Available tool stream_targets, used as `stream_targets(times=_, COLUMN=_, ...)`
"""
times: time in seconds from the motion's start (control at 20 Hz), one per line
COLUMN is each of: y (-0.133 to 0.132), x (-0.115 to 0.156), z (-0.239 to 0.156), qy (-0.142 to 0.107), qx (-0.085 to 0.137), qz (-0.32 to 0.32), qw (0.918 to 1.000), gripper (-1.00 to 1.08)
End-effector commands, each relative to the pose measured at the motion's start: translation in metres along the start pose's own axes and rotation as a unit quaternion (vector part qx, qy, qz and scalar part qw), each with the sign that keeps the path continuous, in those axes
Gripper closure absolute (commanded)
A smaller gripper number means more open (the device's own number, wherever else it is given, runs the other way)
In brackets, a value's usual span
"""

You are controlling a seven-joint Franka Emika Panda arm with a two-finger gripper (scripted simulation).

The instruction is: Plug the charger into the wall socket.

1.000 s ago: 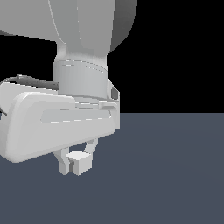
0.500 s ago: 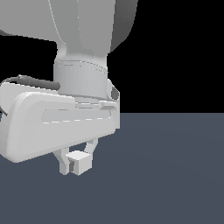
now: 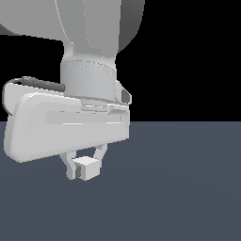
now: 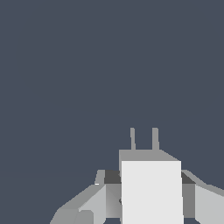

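jaws closed on the charger: in the wrist view the white block fills the space between the two grey fingers, one on each side and both pressed against its flanks. two thin grey prongs stick out of the block's far face, side by side and parallel, pointing away from the camera over bare dark blue-grey floor. beyond the prongs that view shows only the flat floor.

seen from the exterior view, the gripper hangs below the broad white hand body, and the charger sits as a small pale cube between the short fingers, held up off the floor. its prongs cannot be made out from this side. a dark cable runs along the upper edge of the hand near the wrist. above, the thick white arm link rises out of the picture. behind everything the floor ends in a straight horizon against a black background. the wall socket does not appear in either view.
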State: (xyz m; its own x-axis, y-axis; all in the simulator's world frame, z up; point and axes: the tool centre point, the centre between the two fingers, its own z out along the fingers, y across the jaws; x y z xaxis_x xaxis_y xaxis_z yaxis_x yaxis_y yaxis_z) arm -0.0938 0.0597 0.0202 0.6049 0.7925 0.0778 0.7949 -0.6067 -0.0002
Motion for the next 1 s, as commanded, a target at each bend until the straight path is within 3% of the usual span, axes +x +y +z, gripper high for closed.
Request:
stream_targets(times=0.0, y=0.004, x=0.002, z=-0.005, qy=0.000, qx=-0.002, qz=0.023, qw=0.9997, gripper=1.08)
stream_targets(times=0.25, y=0.013, x=0.006, z=-0.017, qy=0.001, qx=-0.006, qz=0.085, qw=0.9964, gripper=1.08)
stream_targets(times=0.45, y=0.024, x=0.009, z=-0.030, qy=0.002, qx=-0.011, qz=0.148, qw=0.9890, gripper=1.08)
stream_targets(times=0.95, y=0.050, x=0.010, z=-0.060, qy=0.002, qx=-0.023, qz=0.295, qw=0.9553, gripper=1.08)
